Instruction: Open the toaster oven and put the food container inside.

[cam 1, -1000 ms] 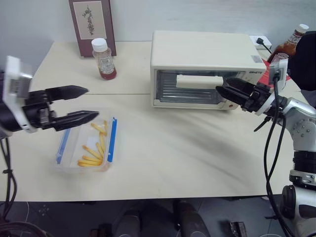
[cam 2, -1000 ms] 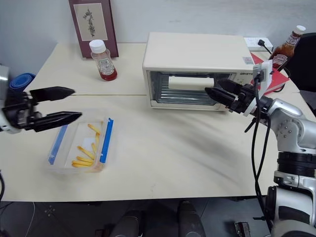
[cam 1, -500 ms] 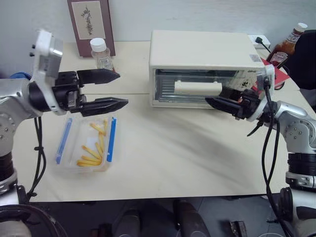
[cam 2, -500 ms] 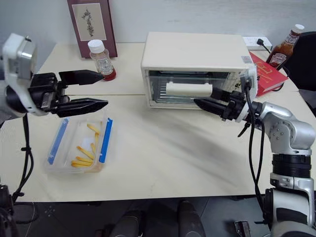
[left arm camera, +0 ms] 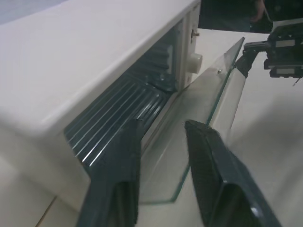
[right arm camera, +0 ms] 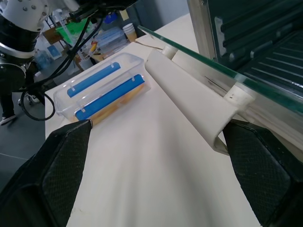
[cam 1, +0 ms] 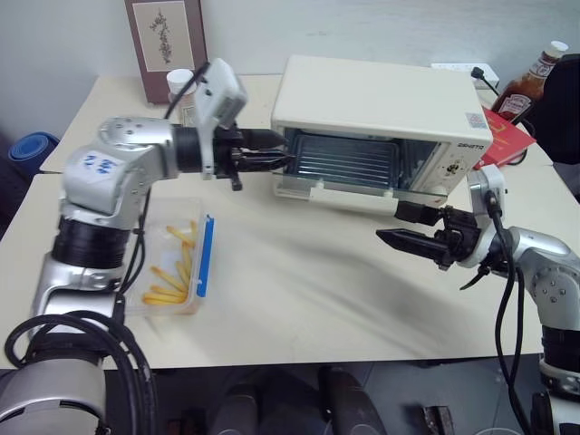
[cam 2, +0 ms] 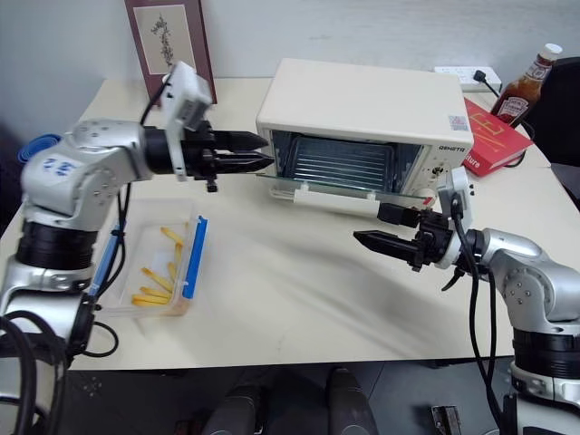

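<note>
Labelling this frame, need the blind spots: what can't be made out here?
- Small bottle, left eye view: mostly hidden behind the left gripper's wrist camera.
- Food container, eye views: near-left side covered by the left arm.
- Toaster oven interior depth, left wrist view: dark past the rack.
- Sauce bottle, eye views: cut off by the right edge.

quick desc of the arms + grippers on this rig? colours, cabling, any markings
Both arms are silver-grey metal segments with black ribbed joint bands. The left arm has a blue marking on its upper shell. Loose black cables run along both arms. Each wrist carries a white boxy camera housing. The left gripper and right gripper each have two tapered black fingers; pads look textured close up.
</note>
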Robot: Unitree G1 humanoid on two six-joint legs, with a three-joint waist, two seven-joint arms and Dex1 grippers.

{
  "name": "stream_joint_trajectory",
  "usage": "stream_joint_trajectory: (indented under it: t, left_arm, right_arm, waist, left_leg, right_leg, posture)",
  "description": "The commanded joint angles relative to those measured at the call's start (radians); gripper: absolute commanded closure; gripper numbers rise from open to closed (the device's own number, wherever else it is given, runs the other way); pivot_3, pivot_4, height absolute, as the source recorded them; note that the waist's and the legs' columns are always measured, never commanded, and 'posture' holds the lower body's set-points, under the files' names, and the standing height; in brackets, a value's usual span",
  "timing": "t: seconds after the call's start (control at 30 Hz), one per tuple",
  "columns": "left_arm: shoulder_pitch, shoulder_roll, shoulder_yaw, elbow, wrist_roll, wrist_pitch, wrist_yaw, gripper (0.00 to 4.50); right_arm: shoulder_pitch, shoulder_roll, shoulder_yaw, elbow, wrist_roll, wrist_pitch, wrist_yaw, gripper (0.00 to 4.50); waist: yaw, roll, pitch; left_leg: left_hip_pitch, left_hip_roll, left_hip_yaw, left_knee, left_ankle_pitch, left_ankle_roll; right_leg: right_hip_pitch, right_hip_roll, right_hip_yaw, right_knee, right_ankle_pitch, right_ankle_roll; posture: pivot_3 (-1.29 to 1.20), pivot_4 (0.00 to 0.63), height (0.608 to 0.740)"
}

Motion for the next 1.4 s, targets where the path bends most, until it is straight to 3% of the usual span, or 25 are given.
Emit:
stream_joint_trajectory:
  t: [0.03,0.07,0.37,0.67,0.83,1.03,1.17,1.23,1.4]
  left_arm:
    - [-0.053,-0.026,-0.017,0.068,0.082,-0.104,-0.04,4.23]
    - [-0.057,-0.035,-0.031,0.088,0.105,-0.13,-0.055,4.46]
    - [-0.014,-0.048,-0.133,0.127,0.24,-0.256,-0.236,4.46]
    - [0.065,-0.078,-0.192,0.072,0.328,-0.32,-0.299,4.46]
    - [0.102,-0.099,-0.225,0.073,0.416,-0.323,-0.249,4.46]
    - [0.176,-0.09,-0.229,0.006,0.475,-0.363,-0.221,4.46]
    - [0.229,-0.075,-0.173,-0.102,0.443,-0.303,-0.2,4.46]
    - [0.261,-0.054,-0.095,-0.212,0.366,-0.188,-0.206,4.46]
    - [0.304,0.05,0.228,-0.552,0.077,0.336,-0.142,4.46]
  right_arm:
    - [0.024,0.007,-0.03,-0.053,0.02,-0.026,-0.017,0.0]
    - [0.036,0.01,-0.035,-0.065,0.027,-0.026,-0.028,0.0]
    - [0.192,0.012,-0.137,-0.214,0.091,-0.012,-0.144,0.0]
    - [0.566,-0.066,-0.43,-0.442,0.279,0.064,-0.176,0.0]
    - [0.56,-0.104,-0.5,-0.473,0.408,0.064,-0.244,0.0]
    - [0.444,-0.144,-0.422,-0.466,0.456,0.05,-0.287,0.0]
    - [0.369,-0.166,-0.356,-0.444,0.452,0.044,-0.269,0.0]
    - [0.316,-0.178,-0.317,-0.418,0.448,0.042,-0.255,0.0]
    - [0.165,-0.196,-0.181,-0.321,0.407,0.044,-0.178,0.0]
  waist:
    - [-0.003,0.0,0.0]
    - [-0.003,0.0,0.0]
    - [0.001,0.0,0.0]
    - [0.024,0.0,0.0]
    - [0.021,0.0,0.0]
    - [0.024,0.0,0.0]
    - [0.025,0.0,0.0]
    - [0.023,0.0,0.0]
    - [0.009,-0.001,0.001]
  left_leg:
    - [0.0,0.0,0.0,0.0,0.0,0.0]
    - [0.001,0.0,0.0,0.0,0.0,0.0]
    - [0.0,0.0,-0.001,-0.001,0.0,0.0]
    - [0.001,-0.001,-0.002,0.001,0.0,0.001]
    - [0.004,0.0,-0.001,0.001,0.001,0.003]
    - [0.003,0.0,-0.003,0.0,0.001,0.004]
    - [0.002,0.0,-0.003,0.0,0.001,0.004]
    - [0.002,-0.001,-0.003,0.0,0.001,0.004]
    - [0.002,0.001,-0.004,0.0,0.001,0.004]
  right_leg:
    - [0.0,0.0,0.0,0.0,0.0,0.0]
    - [0.0,0.0,0.0,0.0,0.0,0.0]
    - [0.001,0.0,0.0,0.002,0.0,0.001]
    - [0.004,0.0,0.001,-0.001,0.001,0.001]
    - [0.006,0.0,0.001,-0.002,0.001,0.002]
    - [0.006,0.001,0.001,-0.002,0.001,0.002]
    - [0.006,0.0,0.001,-0.002,0.001,0.002]
    - [0.006,0.0,0.001,-0.003,0.001,0.002]
    - [0.005,0.001,0.001,0.0,0.001,0.002]
  posture:
    - [0.0,0.15,0.74]
    - [0.0,0.15,0.74]
    - [0.0,0.15,0.74]
    - [0.0,0.15,0.74]
    - [0.0,0.15,0.74]
    - [0.0,0.15,0.74]
    - [0.0,0.15,0.74]
    - [0.0,0.15,0.74]
    - [0.0,0.15,0.74]
